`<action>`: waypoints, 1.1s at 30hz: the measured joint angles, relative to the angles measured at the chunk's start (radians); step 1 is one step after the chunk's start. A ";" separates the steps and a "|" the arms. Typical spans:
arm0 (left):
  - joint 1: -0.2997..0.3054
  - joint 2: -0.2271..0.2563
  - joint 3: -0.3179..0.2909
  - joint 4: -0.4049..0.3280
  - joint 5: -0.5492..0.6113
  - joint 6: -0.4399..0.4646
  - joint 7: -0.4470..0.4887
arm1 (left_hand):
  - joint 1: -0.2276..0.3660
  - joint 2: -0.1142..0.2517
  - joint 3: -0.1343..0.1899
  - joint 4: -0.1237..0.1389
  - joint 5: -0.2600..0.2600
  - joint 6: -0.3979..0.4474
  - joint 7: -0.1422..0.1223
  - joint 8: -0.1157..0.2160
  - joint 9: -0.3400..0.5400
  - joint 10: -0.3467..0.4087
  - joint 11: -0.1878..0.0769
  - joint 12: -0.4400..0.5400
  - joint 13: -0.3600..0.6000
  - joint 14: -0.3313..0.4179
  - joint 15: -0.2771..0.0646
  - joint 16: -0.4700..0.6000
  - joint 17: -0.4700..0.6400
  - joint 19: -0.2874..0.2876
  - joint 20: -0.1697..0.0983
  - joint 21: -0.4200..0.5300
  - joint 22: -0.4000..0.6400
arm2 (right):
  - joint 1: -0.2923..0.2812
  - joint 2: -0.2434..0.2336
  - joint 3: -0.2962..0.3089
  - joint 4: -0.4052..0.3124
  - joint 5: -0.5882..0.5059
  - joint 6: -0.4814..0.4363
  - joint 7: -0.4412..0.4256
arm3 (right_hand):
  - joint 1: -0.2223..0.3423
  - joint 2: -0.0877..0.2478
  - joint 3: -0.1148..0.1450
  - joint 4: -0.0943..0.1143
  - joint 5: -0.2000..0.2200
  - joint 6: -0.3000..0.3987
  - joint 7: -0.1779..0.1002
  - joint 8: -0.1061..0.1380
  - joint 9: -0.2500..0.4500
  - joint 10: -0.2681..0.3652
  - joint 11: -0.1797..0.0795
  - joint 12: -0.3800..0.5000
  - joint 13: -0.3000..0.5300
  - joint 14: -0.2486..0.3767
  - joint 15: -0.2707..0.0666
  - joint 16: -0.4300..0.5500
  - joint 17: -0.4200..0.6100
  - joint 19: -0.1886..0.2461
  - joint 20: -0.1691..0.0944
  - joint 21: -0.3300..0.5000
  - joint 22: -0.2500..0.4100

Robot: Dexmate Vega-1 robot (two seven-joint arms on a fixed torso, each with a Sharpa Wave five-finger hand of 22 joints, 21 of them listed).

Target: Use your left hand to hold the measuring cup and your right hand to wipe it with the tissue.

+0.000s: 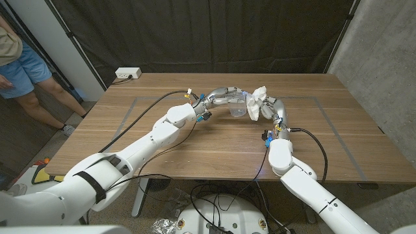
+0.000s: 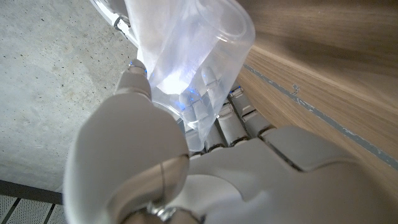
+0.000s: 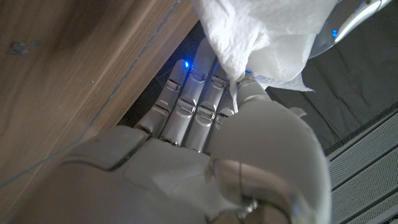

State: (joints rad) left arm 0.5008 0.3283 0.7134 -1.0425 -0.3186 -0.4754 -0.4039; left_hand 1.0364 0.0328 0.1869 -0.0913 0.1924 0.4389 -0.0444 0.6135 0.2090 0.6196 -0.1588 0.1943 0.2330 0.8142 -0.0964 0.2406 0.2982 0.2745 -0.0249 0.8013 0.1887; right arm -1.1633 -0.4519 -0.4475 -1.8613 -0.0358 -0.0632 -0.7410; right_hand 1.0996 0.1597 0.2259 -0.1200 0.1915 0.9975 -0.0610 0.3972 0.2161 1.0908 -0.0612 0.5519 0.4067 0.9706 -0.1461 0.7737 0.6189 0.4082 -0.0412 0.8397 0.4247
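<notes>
My left hand [image 1: 224, 97] gripped clear measuring cup [image 1: 238, 106], lifted above table [image 1: 162, 140] middle, toward far edge. My right hand [image 1: 273, 109] pinched white tissue [image 1: 257, 103], pressed on cup side. Power strip [image 1: 127, 74] lay at far left corner.

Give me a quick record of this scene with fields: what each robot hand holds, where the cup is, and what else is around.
left robot hand: grips the clear measuring cup
right robot hand: pinches a white tissue
cup and tissue: tissue close beside the cup; contact unclear
surface: wooden table
background: power strip at the far edge; person standing left
</notes>
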 measured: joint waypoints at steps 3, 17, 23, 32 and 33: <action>-0.001 -0.001 0.002 -0.001 0.005 0.003 0.006 | 0.000 0.000 0.000 0.000 0.000 0.000 0.000 0.000 0.000 -0.006 0.001 0.000 0.002 0.000 0.000 0.004 0.002 0.000 0.000 0.000 0.000 | -0.002 0.006 -0.002 -0.008 0.000 -0.010 -0.010 | 0.002 0.000 0.000 0.000 0.000 0.002 -0.001 0.000 0.001 0.000 0.000 0.000 0.001 0.000 0.000 0.000 0.000 0.000 0.000 0.004 0.000; -0.009 -0.020 0.011 0.009 0.014 0.003 0.019 | 0.000 0.000 0.000 0.000 0.000 0.000 0.000 0.000 0.000 -0.024 0.005 0.000 0.002 0.000 0.000 0.015 0.015 0.000 0.000 0.000 0.000 | -0.018 0.059 -0.003 -0.042 0.031 -0.045 -0.044 | 0.014 -0.001 -0.005 -0.005 0.000 0.021 0.015 0.000 -0.003 0.029 0.018 0.008 0.004 0.015 -0.004 0.032 0.006 0.000 0.000 0.035 0.005; -0.013 -0.027 0.015 0.017 0.014 -0.004 0.014 | 0.000 0.000 0.003 -0.003 0.000 0.000 0.000 0.000 0.000 -0.028 0.009 0.000 0.002 0.008 0.003 0.022 0.020 0.000 0.000 0.000 0.000 | -0.025 0.086 0.006 -0.044 0.079 -0.047 -0.053 | 0.020 -0.003 -0.014 -0.008 -0.003 0.026 0.020 0.000 -0.003 0.033 0.021 0.008 0.009 0.018 -0.007 0.045 0.013 0.000 0.000 0.049 0.009; -0.021 -0.038 0.019 0.032 0.013 -0.014 0.007 | 0.000 0.000 0.003 -0.003 0.000 0.000 0.000 0.000 0.000 -0.027 0.009 0.000 0.007 0.008 0.003 0.026 0.026 0.004 -0.004 0.000 0.000 | -0.031 0.109 0.020 -0.047 0.186 -0.025 -0.020 | 0.031 0.003 -0.016 -0.011 -0.003 0.031 0.026 -0.001 0.000 0.039 0.028 0.008 0.018 0.020 -0.006 0.067 0.028 0.000 0.000 0.073 0.014; -0.021 -0.039 0.020 0.034 0.013 -0.017 0.003 | 0.000 0.000 0.005 -0.006 0.000 0.000 0.000 0.000 0.000 -0.027 0.009 0.000 0.007 0.008 0.003 0.026 0.028 0.004 -0.004 0.000 0.000 | -0.031 0.112 0.023 -0.047 0.190 -0.023 -0.017 | 0.031 0.003 -0.016 -0.011 -0.003 0.031 0.026 -0.001 0.001 0.042 0.026 0.008 0.018 0.020 -0.006 0.070 0.028 0.000 0.000 0.075 0.014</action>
State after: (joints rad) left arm 0.4794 0.2898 0.7332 -1.0089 -0.3054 -0.4924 -0.4005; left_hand 1.0366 0.0326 0.1924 -0.0971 0.1924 0.4389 -0.0446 0.6135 0.2092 0.5922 -0.1500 0.1943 0.2396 0.8218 -0.0930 0.2669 0.3259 0.2785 -0.0288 0.8013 0.1886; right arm -1.1948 -0.3400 -0.4249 -1.9083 0.1545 -0.0861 -0.7583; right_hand 1.1310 0.1623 0.2095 -0.1309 0.1882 1.0289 -0.0353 0.3966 0.2173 1.1329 -0.0356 0.5597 0.4246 0.9908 -0.1518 0.8435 0.6466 0.4082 -0.0412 0.9143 0.4386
